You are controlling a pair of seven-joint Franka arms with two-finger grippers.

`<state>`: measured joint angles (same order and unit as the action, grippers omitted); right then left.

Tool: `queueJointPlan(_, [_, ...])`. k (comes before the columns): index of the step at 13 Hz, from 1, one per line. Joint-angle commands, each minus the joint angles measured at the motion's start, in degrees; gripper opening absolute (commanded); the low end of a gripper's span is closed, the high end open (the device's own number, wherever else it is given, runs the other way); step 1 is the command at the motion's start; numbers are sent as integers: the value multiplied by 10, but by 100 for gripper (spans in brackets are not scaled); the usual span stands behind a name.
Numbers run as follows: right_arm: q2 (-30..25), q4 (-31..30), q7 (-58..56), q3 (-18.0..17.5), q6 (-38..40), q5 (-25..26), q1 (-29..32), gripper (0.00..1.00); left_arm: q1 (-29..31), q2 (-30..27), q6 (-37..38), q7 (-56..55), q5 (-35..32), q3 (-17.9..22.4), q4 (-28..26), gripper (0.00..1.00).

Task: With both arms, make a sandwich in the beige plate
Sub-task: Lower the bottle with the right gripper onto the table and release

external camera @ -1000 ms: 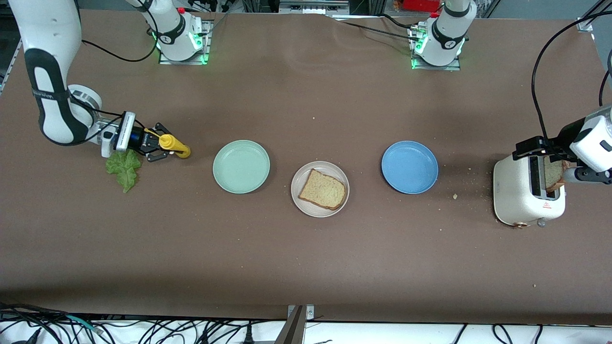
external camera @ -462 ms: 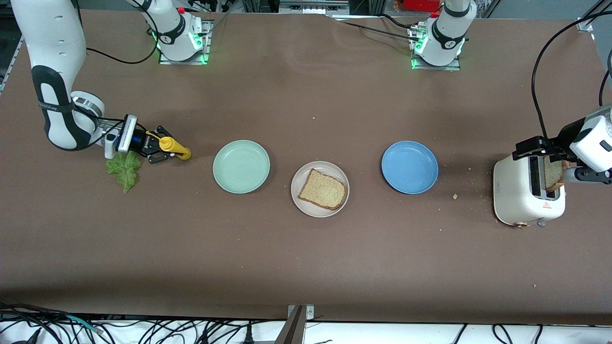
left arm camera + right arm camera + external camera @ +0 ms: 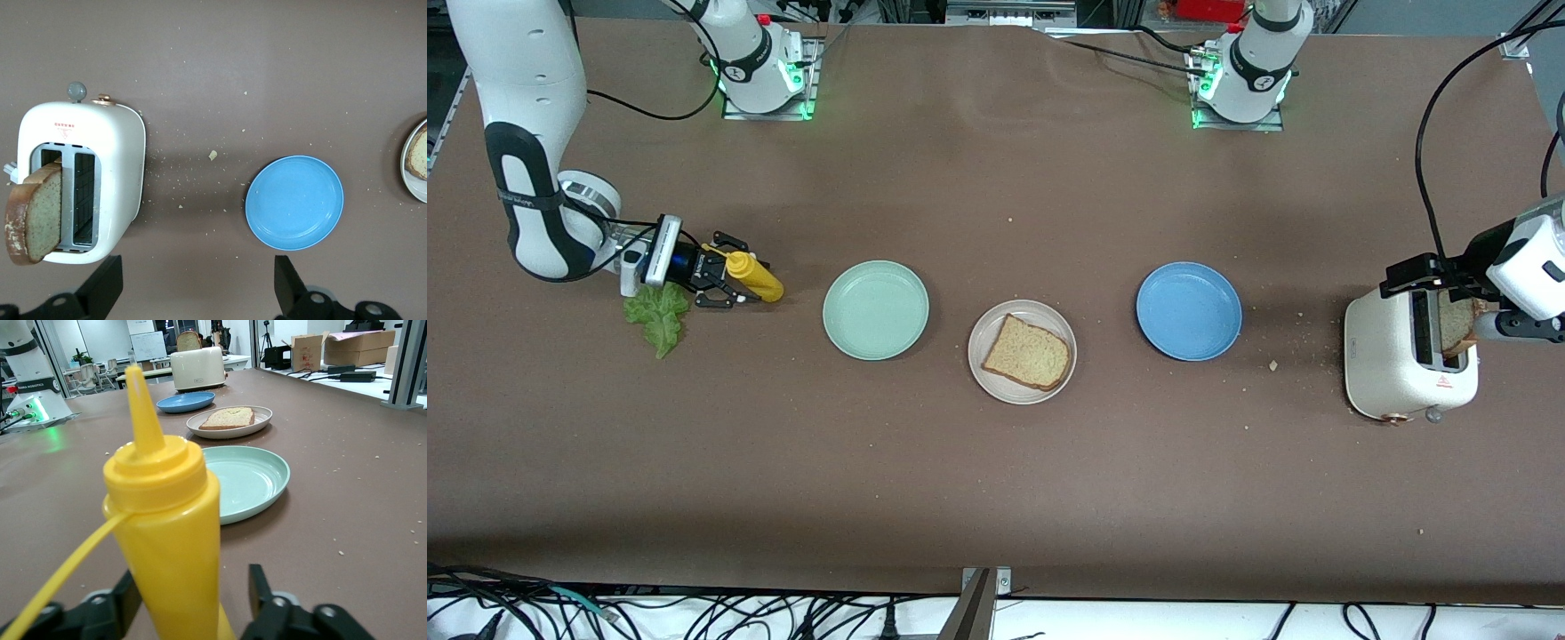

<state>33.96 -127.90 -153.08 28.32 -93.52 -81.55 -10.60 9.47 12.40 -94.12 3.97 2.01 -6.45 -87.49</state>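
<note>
A brown table [image 3: 996, 498] is filling almost the whole front view, with pale crumbs [image 3: 1272, 364] lying scattered toward three o'clock. At six o'clock, black cables [image 3: 694, 613] are trailing along a white strip beside a metal bracket [image 3: 983, 597]. Seen from the right wrist, bright even light is filling the room, where a whiteboard [image 3: 148, 345] is hanging on the wall, cardboard boxes [image 3: 347, 343] are sitting on a white desk [image 3: 360, 377], and a metal post [image 3: 408, 360] is standing at the table's edge.

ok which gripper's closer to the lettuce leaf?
Right. The right gripper is beside the lettuce leaf at the right arm's end of the table, open around the yellow bottle. The left gripper is open above the toaster, at the left arm's end.
</note>
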Motion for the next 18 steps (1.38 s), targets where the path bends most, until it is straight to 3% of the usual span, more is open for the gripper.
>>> queueJointPlan(1, [5, 35, 30, 2, 14, 2, 18, 98, 4, -12, 3, -5, -21, -7, -9, 100])
queueJointPlan(4, [5, 119, 109, 7, 38, 99, 53, 98, 3, -12, 3, -5, -21, -7, -9, 100])
queueJointPlan(10, [4, 182, 168, 13, 42, 210, 107, 98, 3, -12, 3, -5, -21, -7, -9, 100])
queueJointPlan(18, [-1, 250, 297, 25, 47, 291, 116, 98, 3, -12, 3, -5, -21, -7, -9, 100])
